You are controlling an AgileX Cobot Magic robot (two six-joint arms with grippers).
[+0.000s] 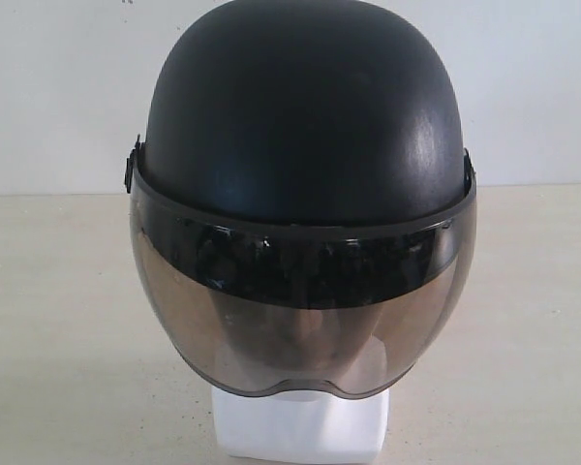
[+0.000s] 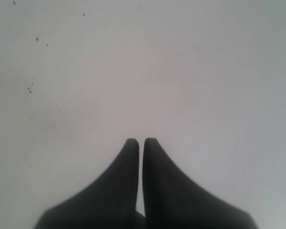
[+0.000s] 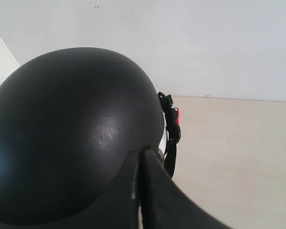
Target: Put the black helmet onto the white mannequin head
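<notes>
**Q:** Where is the helmet sitting?
**A:** The helmet is sitting on the head. Its visor is covering the face, and the head is showing white only below it.

**Q:** And relative to the right gripper?
**A:** The shell is lying directly ahead of the right gripper, which is pressing its jaws together on nothing. Contact cannot be confirmed. A strap is hanging just beside the tips.

**Q:** Left gripper?
**A:** The left gripper is pressing its jaws together, facing a blank pale surface.
</notes>
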